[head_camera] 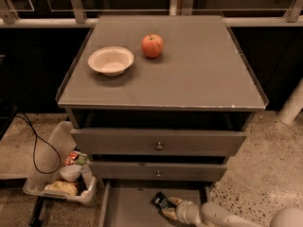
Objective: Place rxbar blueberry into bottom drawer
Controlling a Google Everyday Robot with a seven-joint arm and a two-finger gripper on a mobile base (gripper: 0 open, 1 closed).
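At the bottom centre of the frame, the gripper reaches over the open bottom drawer, beside the rxbar blueberry, which lies on the drawer floor. This looks like the placing step; the gripper is already opening. Nothing else shows in that drawer. Upper left, the white bowl looks empty, beside the apple. Lower left, a plastic bin holds assorted packets.

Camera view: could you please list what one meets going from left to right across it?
Plastic bin on the floor → white bowl → apple → gripper, low in the open bottom drawer, beside the rxbar blueberry.
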